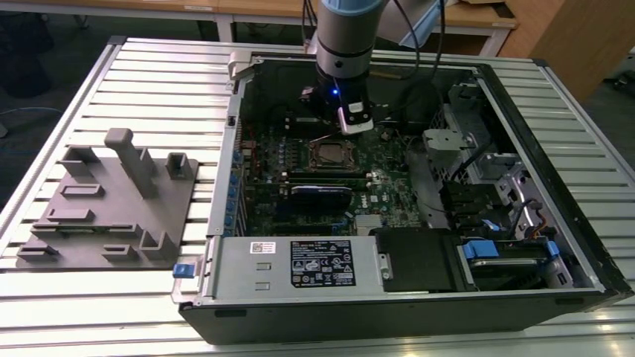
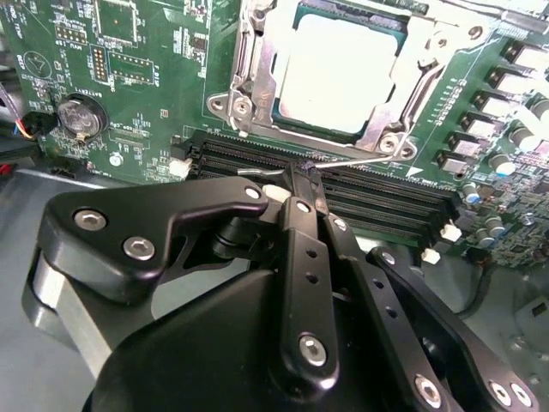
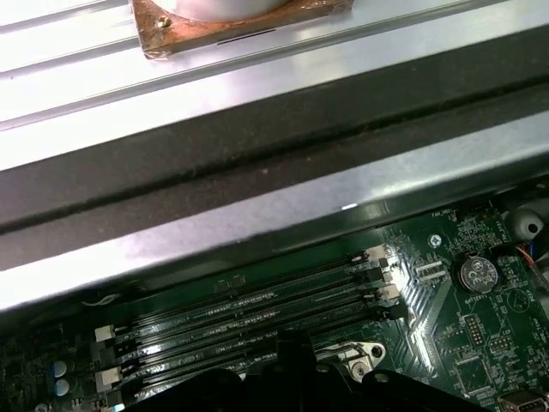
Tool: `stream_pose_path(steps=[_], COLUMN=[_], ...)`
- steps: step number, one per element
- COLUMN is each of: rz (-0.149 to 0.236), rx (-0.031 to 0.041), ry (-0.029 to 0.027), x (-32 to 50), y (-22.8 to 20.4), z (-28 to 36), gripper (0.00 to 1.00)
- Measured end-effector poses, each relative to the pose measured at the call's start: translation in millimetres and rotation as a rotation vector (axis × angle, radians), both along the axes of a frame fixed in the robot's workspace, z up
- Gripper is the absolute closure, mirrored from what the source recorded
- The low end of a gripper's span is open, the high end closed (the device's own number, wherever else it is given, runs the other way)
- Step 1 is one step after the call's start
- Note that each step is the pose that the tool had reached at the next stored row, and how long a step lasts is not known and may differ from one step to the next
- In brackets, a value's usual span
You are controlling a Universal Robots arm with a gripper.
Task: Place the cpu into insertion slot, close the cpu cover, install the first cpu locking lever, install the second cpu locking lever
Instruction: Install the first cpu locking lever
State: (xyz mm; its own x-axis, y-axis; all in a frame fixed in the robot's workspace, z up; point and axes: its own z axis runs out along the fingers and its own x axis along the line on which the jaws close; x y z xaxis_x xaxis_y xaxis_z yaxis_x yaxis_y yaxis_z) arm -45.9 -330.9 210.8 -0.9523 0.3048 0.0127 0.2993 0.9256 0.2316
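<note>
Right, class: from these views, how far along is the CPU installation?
Done: the cpu sits in the insertion slot, with the cpu cover down around it. In hand: the end effector is closed on a thin locking lever. Left: that lever looks unlatched, lying out over the memory slots.

Cpu cover [image 2: 254, 86] cropped at the second wrist view's edge; memory slots [image 2: 386, 193] partly behind the gripper [image 2: 302, 176].

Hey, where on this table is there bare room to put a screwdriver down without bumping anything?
Bare slats of the table lie beyond the grey fixture tray, between it and the far edge, and in a narrow strip in front of it. Inside the computer case it is crowded, most around the insertion slot beside the gripper.
</note>
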Motion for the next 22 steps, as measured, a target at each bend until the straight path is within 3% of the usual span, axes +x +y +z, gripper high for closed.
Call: stream_pose_path(steps=[6,16,22], rz=[-0.070,-0.149,-0.159], rx=[-0.0002,-0.0039,-0.0054], ry=[0.0002,-0.0003,-0.0016], x=[0.4,0.6,0.5], y=[0.7,5.2,6.9], z=[-1.6,-4.4,-6.2], gripper=[0.90,0.90,0.90])
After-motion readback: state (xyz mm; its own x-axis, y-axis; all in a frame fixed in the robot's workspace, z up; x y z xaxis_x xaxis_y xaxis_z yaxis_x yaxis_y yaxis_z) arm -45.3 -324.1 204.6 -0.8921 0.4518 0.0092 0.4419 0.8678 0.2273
